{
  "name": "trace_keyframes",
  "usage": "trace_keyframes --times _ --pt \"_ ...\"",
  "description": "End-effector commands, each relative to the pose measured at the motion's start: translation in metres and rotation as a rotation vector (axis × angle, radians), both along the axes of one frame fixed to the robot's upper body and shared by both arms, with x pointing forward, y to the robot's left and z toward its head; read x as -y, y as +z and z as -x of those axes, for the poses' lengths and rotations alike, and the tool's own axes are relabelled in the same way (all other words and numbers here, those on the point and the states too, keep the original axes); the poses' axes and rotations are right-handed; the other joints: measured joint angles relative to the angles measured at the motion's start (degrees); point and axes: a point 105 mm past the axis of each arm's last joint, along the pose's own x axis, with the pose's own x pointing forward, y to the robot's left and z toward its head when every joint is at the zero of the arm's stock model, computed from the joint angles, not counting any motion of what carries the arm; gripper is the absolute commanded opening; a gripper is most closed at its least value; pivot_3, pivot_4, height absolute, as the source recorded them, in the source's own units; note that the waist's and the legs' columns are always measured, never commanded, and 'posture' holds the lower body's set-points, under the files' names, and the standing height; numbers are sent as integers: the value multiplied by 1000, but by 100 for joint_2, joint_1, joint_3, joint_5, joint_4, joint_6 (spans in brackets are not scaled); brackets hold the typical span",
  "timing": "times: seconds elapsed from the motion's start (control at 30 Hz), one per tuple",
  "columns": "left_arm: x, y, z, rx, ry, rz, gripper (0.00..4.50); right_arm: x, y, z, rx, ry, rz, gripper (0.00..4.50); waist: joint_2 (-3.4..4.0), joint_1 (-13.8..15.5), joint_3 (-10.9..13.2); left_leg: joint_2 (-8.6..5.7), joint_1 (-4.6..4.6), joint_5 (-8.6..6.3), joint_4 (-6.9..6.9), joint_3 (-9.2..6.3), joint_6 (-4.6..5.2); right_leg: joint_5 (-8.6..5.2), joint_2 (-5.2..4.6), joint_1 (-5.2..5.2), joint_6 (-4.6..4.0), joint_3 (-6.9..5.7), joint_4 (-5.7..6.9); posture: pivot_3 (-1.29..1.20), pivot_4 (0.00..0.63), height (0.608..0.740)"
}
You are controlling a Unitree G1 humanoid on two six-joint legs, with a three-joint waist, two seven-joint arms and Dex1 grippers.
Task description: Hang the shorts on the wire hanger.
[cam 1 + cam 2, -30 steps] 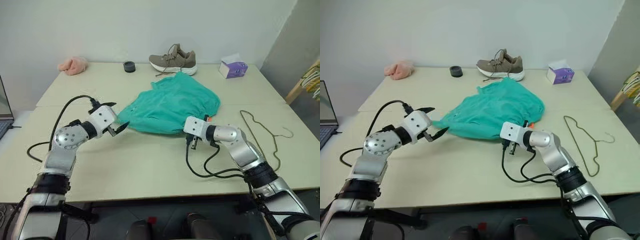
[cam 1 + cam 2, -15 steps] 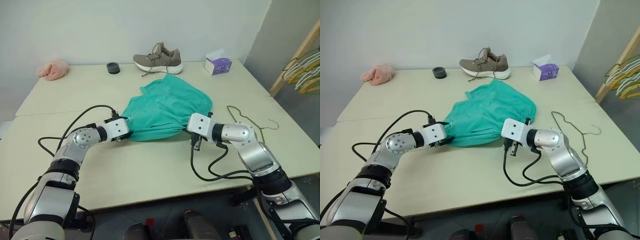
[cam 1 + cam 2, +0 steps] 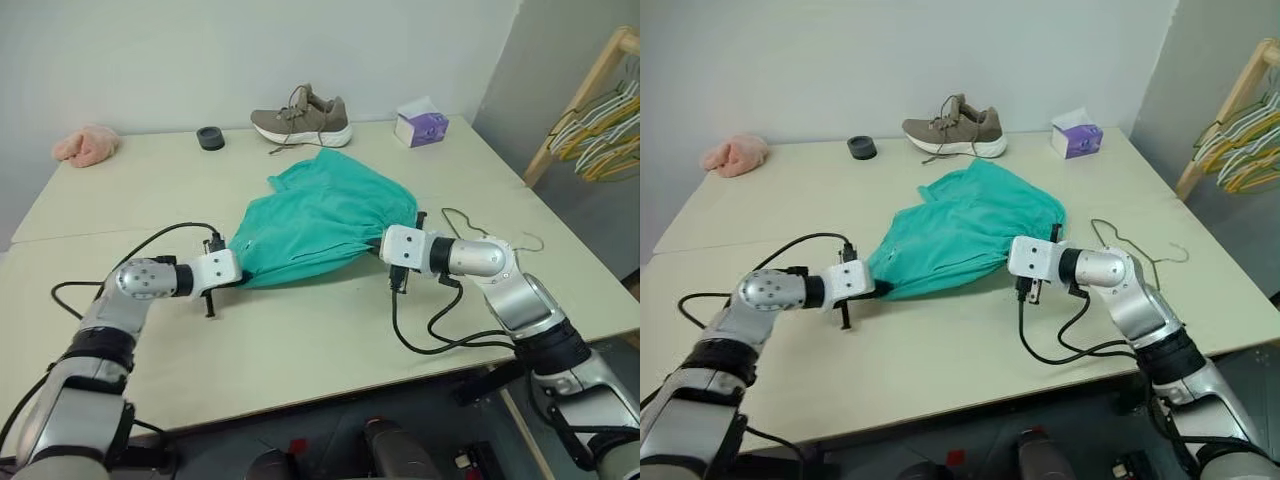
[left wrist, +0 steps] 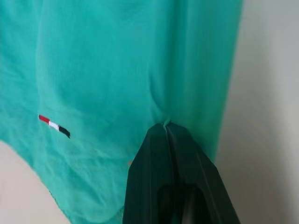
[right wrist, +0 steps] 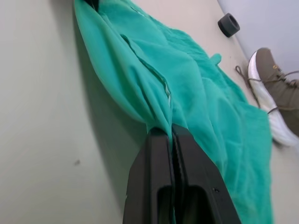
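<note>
Both grippers, left (image 4: pixel 167 125) and right (image 5: pixel 171 132), clenched on shorts (image 3: pixel 320 215) edge; thin pinch may slip when lifted toward hanger (image 3: pixel 487 232) right of shorts.

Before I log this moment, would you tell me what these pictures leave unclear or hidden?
- Wire hanger, head views: the right arm covers its near part.
- Shorts: the orange tag is unseen, and the underside lies hidden against the table.
- Left end effector, left wrist view: how much fabric is pinched is hidden between the shut fingers.
- Hangers on the rack: cut off by the edge.
</note>
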Motion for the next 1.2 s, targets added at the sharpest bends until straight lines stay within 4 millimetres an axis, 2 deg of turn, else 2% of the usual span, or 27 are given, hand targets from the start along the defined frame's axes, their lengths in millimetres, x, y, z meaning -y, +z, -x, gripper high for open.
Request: trace_keyframes --times 0.03,0.2,0.37,0.6,0.77,0.93,1.0,1.03,1.1,1.2 --pt "-20 2 37 -224 17 -3 9 16 16 4 90 92 34 0 6 -19 5 4 0 -1 -1 2 -1 0 3 -2 0 3 1 -149 95 740" --pt "-5 9 80 -423 -26 45 9 22 -7 28 63 251 130 0 22 17 19 17 -4 -3 -3 0 -5 -2 12 -8 1 0 2 -145 103 740" --pt "10 8 123 -586 -64 62 9 36 -24 51 16 330 185 0 43 59 41 15 5 -3 2 2 -5 -2 11 1 0 5 2 -144 108 740" --pt "21 10 158 -708 -82 91 9 63 -38 81 -105 395 271 0 53 171 55 17 30 -3 2 3 -5 -20 14 19 2 3 3 -142 105 740" --pt "24 6 171 -757 -82 103 9 62 -41 92 -177 404 253 0 59 211 59 19 41 -3 2 3 -5 -27 17 28 0 3 4 -141 107 740" --pt "30 -1 185 -810 -106 103 9 63 -52 97 -232 415 302 0 59 285 61 18 42 -3 2 5 -5 -28 17 29 0 5 2 -137 108 740" --pt "33 -2 190 -827 -114 107 410 65 -55 99 -247 422 324 0 60 331 62 18 42 -3 2 5 -5 -29 17 29 -3 3 2 -136 109 740" --pt "34 -3 192 -836 -117 110 617 66 -56 100 -252 423 328 216 63 338 67 18 44 -3 2 5 -5 -30 17 29 -4 4 2 -136 109 740" --pt "35 -3 193 -843 -115 115 1198 66 -56 100 -262 422 331 686 62 347 67 17 44 -3 2 6 -5 -31 17 29 -6 4 2 -136 108 740" --pt "33 -2 192 -830 -100 113 2153 65 -52 104 -289 432 327 1739 63 357 68 18 46 -3 2 6 -5 -31 17 31 -6 3 2 -134 107 740"
